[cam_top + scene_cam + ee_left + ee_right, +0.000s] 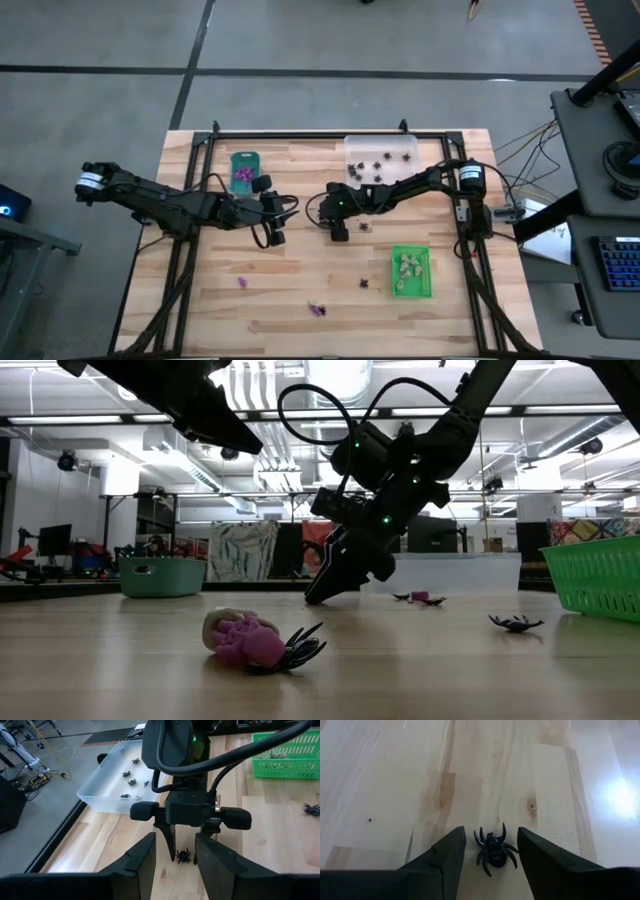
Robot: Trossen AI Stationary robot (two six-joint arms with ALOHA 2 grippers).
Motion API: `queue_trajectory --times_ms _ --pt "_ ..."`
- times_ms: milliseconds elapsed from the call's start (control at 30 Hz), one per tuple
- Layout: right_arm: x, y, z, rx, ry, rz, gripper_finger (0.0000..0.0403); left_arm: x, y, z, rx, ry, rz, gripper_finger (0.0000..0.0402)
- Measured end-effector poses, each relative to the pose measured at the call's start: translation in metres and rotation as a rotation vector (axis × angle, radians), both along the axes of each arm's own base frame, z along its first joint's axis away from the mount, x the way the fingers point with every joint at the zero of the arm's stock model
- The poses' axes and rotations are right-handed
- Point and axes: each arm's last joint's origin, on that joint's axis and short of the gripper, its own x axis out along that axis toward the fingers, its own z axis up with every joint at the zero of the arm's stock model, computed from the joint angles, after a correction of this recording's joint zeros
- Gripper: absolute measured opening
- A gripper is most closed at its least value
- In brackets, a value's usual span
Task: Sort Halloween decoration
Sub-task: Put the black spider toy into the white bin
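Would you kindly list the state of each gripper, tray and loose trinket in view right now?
right gripper: open, fingers straddling a black spider on the table
left gripper: partly open, empty, raised
clear tray: holds black spiders
teal tray: holds purple trinkets
green tray: holds pale trinkets
purple trinket: loose on table

A black spider (pixel 492 851) lies on pale wood (pixel 395 795); trays are teal (pixel 245 160), clear (pixel 405 148), green (pixel 411 290).

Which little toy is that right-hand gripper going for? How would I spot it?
Find the clear tray at the table's far edge, then follow the right arm down to its gripper. Between its open fingers lies a black spider, alone on bare wood, unlike the spiders in the tray.
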Motion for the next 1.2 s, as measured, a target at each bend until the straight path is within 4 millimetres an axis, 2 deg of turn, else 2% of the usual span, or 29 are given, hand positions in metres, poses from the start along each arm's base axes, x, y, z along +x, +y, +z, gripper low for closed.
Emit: queue_trajectory --times_ms 267,833,1200 --pt "-0.0004 0.0005 0.0001 0.007 0.002 0.007 0.0131 0.0 0.0 0.0 0.0 0.0 0.0 0.012" --pt "0.0011 0.0008 0.0026 0.017 -0.006 0.022 0.0081 0.0003 -0.0001 0.0005 -0.001 -0.006 0.0 0.012" --pt "0.0037 0.0002 0.0066 0.011 -0.017 0.021 0.0068 0.0003 -0.0001 0.0003 -0.001 -0.005 0.0 0.012"
